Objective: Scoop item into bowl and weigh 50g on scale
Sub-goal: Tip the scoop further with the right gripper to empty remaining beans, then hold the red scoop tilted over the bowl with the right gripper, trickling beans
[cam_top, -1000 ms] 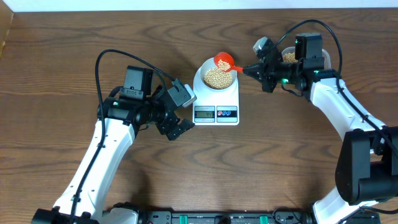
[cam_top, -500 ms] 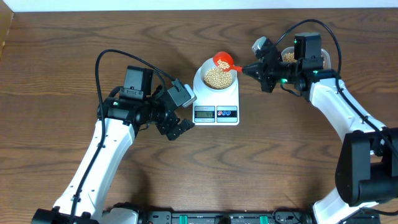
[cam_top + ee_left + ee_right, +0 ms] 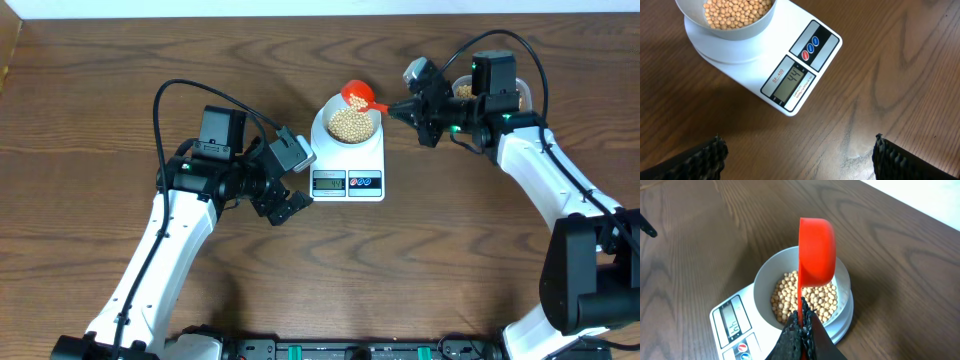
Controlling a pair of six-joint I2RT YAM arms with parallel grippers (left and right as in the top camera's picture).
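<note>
The white bowl (image 3: 347, 128) stands on the white scale (image 3: 375, 157) and holds a heap of beige beans (image 3: 349, 123). The scale display (image 3: 792, 80) reads 44. My right gripper (image 3: 414, 113) is shut on the handle of a red scoop (image 3: 358, 96), held tipped on its side over the bowl's far rim. In the right wrist view the scoop (image 3: 815, 250) hangs over the beans (image 3: 810, 297) in the bowl (image 3: 765, 282) on the scale (image 3: 730, 325). My left gripper (image 3: 288, 207) is open and empty, left of the scale's display end.
A container with more beans (image 3: 464, 90) sits behind the right arm at the back right. The white bowl (image 3: 722, 30) fills the top left of the left wrist view. The table's far edge runs along the top.
The red scoop has shifted slightly back and left over the bowl's rim. The left arm has not moved.
</note>
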